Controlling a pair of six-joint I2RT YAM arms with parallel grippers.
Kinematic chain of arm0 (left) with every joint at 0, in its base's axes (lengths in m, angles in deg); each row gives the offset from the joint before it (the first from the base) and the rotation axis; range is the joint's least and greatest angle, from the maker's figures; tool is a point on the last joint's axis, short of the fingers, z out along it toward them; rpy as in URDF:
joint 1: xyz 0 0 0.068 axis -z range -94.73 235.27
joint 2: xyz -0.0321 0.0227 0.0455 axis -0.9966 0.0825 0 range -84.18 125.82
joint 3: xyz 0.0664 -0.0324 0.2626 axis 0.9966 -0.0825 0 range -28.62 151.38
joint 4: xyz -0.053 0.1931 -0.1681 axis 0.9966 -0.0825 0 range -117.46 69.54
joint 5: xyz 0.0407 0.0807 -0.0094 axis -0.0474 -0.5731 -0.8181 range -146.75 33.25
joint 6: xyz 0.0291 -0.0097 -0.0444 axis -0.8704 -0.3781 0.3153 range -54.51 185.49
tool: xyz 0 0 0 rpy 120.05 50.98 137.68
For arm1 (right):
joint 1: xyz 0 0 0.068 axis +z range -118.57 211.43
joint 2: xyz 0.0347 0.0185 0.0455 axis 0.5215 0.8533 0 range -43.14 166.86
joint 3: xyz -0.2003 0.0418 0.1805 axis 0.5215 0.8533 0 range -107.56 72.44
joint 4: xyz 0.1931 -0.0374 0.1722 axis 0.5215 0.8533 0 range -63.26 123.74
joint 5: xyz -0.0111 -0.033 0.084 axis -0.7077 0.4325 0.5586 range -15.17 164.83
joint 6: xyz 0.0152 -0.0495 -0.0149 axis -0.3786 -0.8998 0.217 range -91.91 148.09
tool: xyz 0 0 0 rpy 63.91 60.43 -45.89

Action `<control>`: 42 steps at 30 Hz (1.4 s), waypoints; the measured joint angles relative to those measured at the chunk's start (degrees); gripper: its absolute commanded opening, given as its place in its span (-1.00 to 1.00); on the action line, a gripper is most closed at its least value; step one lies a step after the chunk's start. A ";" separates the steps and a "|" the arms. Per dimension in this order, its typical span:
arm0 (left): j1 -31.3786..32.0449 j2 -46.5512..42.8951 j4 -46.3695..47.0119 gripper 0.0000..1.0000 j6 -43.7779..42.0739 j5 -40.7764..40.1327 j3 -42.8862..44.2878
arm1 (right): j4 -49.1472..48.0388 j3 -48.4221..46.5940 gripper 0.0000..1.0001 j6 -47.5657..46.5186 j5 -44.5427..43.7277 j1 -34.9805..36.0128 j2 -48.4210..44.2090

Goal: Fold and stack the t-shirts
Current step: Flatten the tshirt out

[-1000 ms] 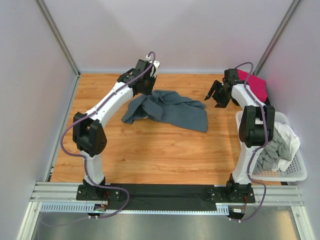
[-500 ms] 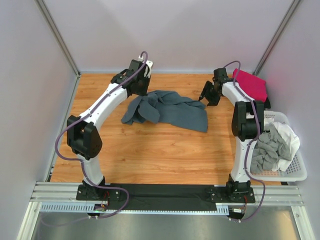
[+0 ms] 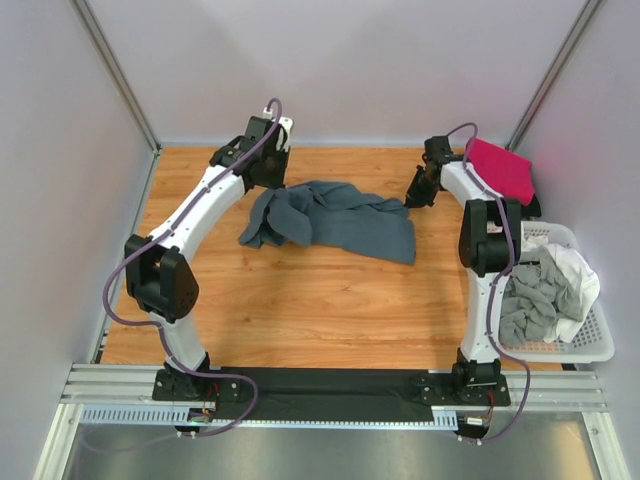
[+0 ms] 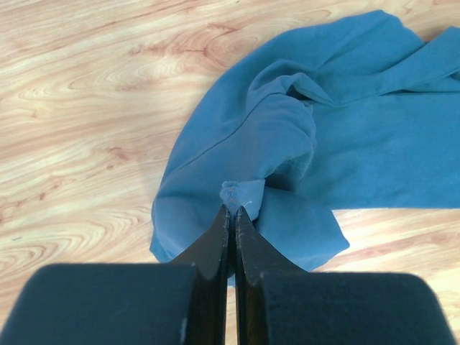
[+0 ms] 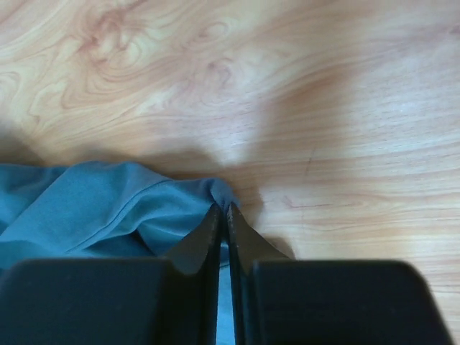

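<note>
1. My left gripper: fingers pressed together, pinching a fold of the slate-blue t-shirt at its 10 o'clock end.
2. My right gripper: pinching that shirt's 2 o'clock corner.
3. Slate-blue t-shirt: rumpled on the wooden table, toward 12 o'clock.
4. Magenta t-shirt: table's 2 o'clock corner.

right gripper seemingly pinching, blue-grey t-shirt corner

The white-and-black left arm reaches far forward, its black two-finger left gripper pinched tight on a fold of the slate-blue cloth t-shirt. The matching right arm stretches forward and bends inward, its right gripper closed on that shirt's edge.
</note>
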 measured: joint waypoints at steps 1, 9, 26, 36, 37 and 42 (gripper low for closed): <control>0.00 -0.13 -0.04 -1.00 0.00 -0.07 0.02 | 0.57 -0.76 -0.99 0.26 0.02 0.00 0.09; -0.04 -2.58 -3.39 -1.00 -0.24 -2.97 3.43 | 0.31 -2.54 -0.99 -2.14 -0.44 0.07 -7.58; -0.24 -35.63 7.91 -1.00 -3.08 -17.84 -5.49 | 0.76 -4.33 -0.99 -10.93 -1.38 0.31 -39.91; -0.48 -38.73 6.54 -1.00 -13.18 -20.81 7.45 | 6.32 -4.26 -0.99 -15.23 -3.76 0.76 -54.05; -0.48 -38.75 5.81 -1.00 -13.66 -20.37 10.01 | 6.86 -4.26 -0.99 -15.39 -3.91 0.74 -55.54; -0.48 -40.87 2.89 -1.00 -14.51 -19.21 17.00 | 9.53 -4.24 -0.99 -15.58 -3.08 0.81 -63.12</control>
